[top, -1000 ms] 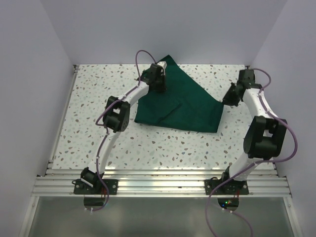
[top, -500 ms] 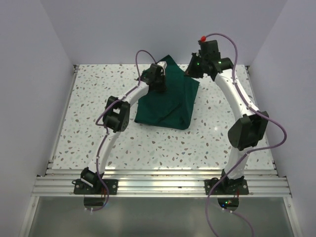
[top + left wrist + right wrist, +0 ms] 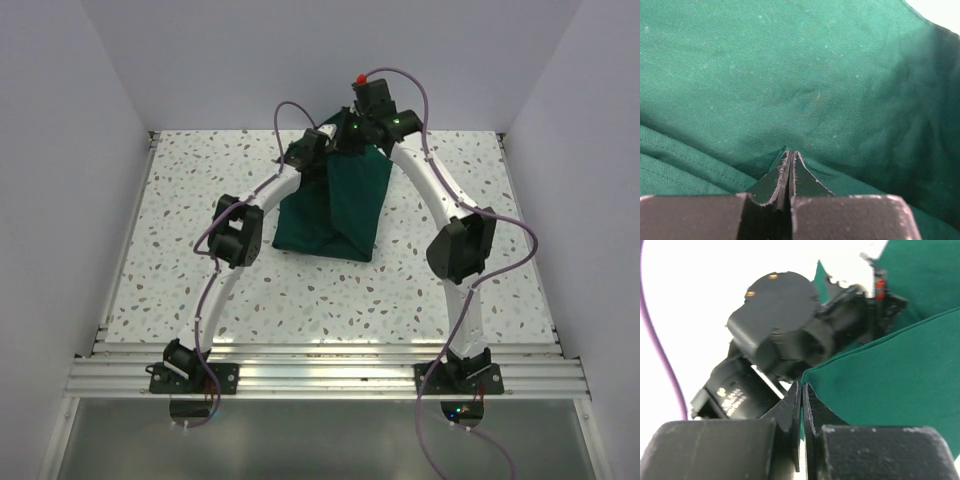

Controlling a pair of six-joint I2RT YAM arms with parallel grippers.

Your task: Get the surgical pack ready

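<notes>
The surgical pack shows as a dark green cloth (image 3: 335,205), folded into a narrow upright-looking bundle at the back middle of the table. My left gripper (image 3: 320,168) is at the cloth's upper left part. In the left wrist view its jaws (image 3: 790,153) are shut, with a small ridge of the cloth (image 3: 790,75) pinched at the tips. My right gripper (image 3: 351,136) hangs above the bundle's top, close to the left wrist. In the right wrist view it (image 3: 802,386) is shut on a corner of the cloth (image 3: 900,370), with green fabric between the jaws.
The speckled white table (image 3: 170,220) is enclosed by pale walls on the left, back and right. An aluminium rail (image 3: 330,375) carrying both arm bases runs along the near edge. The left arm's black wrist (image 3: 785,340) fills the right wrist view just beyond the right jaws.
My right arm has swung from the table's right side to the back middle, carrying the cloth's right corner up and over to the left. The cloth is now narrower. The left arm has stayed put.
</notes>
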